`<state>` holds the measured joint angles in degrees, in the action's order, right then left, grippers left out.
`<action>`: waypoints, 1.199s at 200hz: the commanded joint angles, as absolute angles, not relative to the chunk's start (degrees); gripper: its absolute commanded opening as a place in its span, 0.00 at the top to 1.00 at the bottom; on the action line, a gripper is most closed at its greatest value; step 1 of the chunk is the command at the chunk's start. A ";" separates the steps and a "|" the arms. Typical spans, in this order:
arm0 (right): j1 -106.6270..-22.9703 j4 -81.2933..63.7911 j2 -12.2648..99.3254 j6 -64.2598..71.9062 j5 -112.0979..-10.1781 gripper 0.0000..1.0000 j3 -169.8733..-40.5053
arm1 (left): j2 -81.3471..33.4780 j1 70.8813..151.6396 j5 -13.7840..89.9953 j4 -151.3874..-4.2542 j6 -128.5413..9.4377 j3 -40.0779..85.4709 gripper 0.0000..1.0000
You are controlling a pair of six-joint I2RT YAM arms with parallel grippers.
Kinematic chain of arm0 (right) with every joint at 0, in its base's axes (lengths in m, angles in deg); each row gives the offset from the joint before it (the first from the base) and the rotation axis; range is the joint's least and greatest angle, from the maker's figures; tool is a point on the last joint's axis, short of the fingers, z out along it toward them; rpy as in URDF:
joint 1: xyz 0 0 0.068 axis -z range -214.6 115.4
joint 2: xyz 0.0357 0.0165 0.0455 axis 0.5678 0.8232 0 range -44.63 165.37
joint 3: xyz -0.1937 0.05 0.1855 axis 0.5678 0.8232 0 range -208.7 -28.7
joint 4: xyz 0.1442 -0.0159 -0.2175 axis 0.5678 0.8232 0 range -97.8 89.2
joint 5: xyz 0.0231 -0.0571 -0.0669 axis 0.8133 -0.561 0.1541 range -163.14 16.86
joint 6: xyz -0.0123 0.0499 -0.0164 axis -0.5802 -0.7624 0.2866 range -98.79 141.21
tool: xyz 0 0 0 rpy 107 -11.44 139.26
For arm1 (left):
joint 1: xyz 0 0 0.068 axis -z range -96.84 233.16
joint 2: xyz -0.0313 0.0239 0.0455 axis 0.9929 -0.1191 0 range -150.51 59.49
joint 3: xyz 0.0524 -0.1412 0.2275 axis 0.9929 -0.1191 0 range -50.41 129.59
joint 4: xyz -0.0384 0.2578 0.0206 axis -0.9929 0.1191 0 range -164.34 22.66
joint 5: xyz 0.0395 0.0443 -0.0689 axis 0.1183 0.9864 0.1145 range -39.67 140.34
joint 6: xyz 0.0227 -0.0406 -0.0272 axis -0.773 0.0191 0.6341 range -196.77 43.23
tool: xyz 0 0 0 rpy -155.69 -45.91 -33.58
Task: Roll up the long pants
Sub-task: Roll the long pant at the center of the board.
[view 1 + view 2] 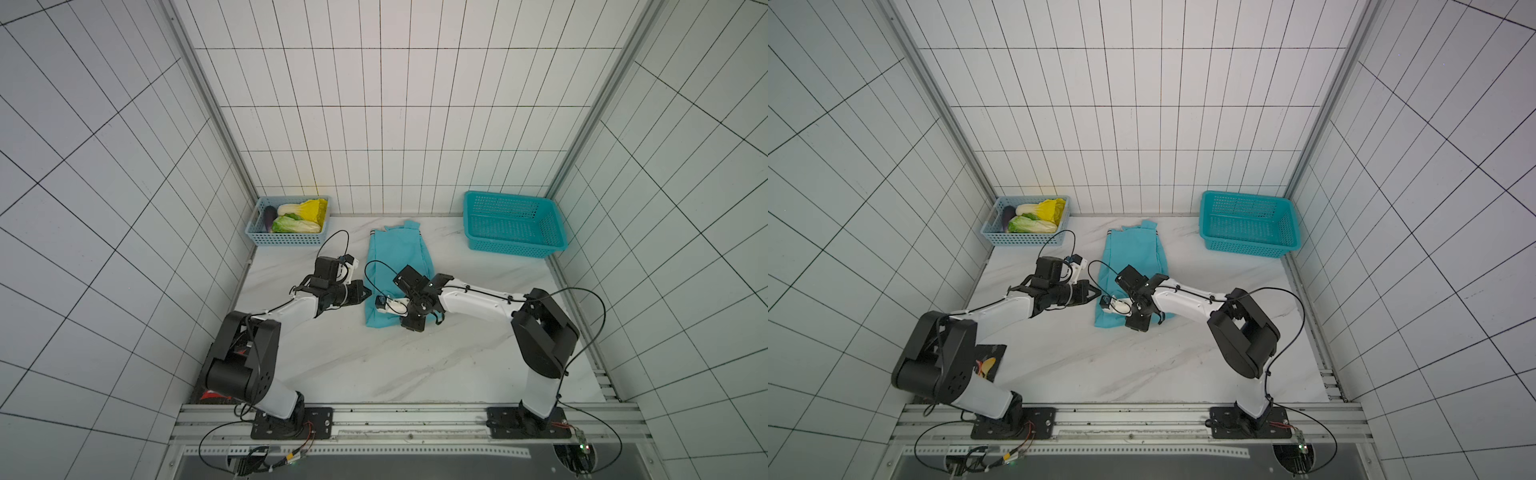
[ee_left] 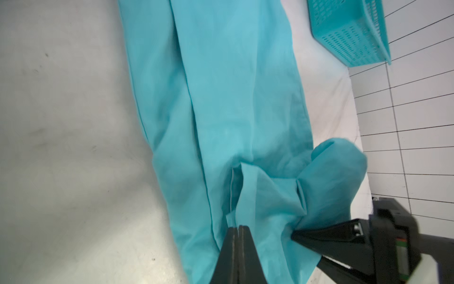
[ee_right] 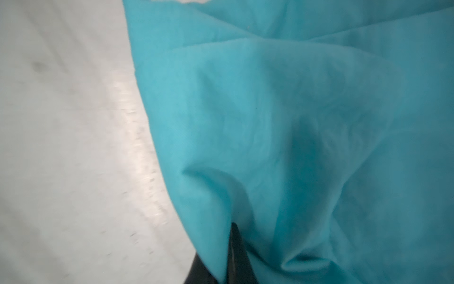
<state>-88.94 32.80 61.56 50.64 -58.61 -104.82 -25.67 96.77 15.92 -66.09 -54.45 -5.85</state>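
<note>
**Top views.** In both top views the pants (image 1: 395, 257) lie on the table (image 1: 415, 374) at the centre of the frame. Their long axis runs from a lower end just below centre up toward the back wall. A vegetable basket (image 1: 286, 239) stands at upper left and a mesh basket (image 1: 515, 245) at upper right, both apart from the cloth. Your left end effector (image 1: 368, 293) sits at the cloth's left edge, close to the lower end. Your right end effector (image 1: 384, 311) reaches over that same end from the right, with its tips hidden under the wrist camera. Only the right one is on the cloth, so that arm is nearer. I judge the roll has to travel from that lower end up along the long axis.

**Left wrist view.** The pants (image 2: 221, 98) stretch from bottom centre to the top edge. The left end effector (image 2: 238, 228) at bottom centre is clenched, but its tips are bare, so it looks to be just above the cloth. The right end effector (image 2: 294, 234) comes in from lower right, clamped on a bunched fold that bulges above it. A green label on its body is too small to read.

**Right wrist view.** Blurred cloth fills the right two-thirds of the frame. Two dark fingers show at bottom centre with cloth pinched between them, so this end effector is grasping the pants.

You get no readable brand or writing in any view.
</note>
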 commanded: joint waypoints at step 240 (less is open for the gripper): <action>-75.11 58.06 91.56 40.13 -40.30 0.99 -137.46 | -10.20 102.34 12.40 -60.47 -55.40 -4.62 0.99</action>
